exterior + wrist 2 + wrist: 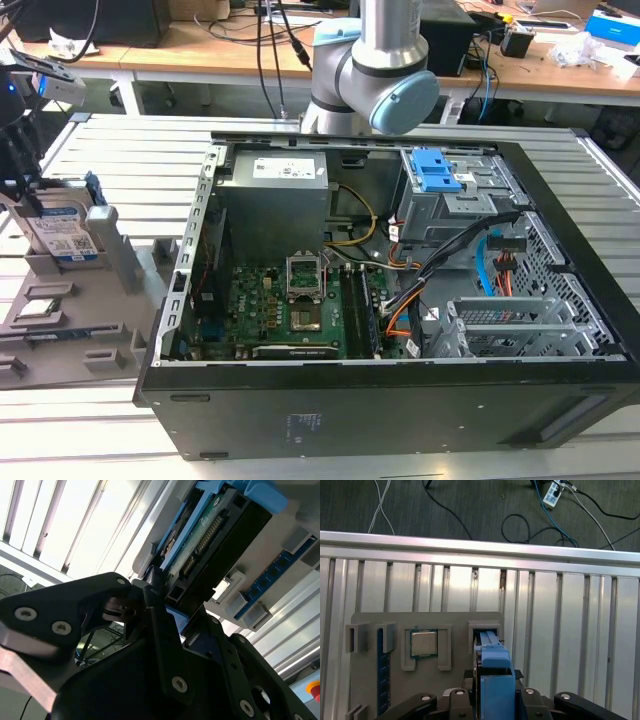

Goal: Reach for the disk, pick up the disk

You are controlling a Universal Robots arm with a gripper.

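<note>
The disk (pixel 62 238) is a silver drive with a white-and-blue label and blue rails. It stands upright in a slot of the grey fixture tray (pixel 60 330) at the exterior view's left. My gripper (pixel 38 203) comes down on it from above. In the first wrist view the blue caddy of the disk (pixel 495 666) sits between the black fingers (pixel 456 696) of my gripper (pixel 495 676), which press on both of its sides. In the second wrist view the connector edge of the disk (pixel 212 532) runs out from between the fingers (pixel 152 592) of the gripper (pixel 172 605).
The open computer case (pixel 390 400) lies right beside the tray, with a grey power-supply box (pixel 275 200) and blue drive-bay latch (pixel 436 170) inside. On the tray are a processor chip (pixel 424 643) and a blue memory stick (pixel 381 675). Cables lie on the floor (pixel 520 510) beyond the table edge.
</note>
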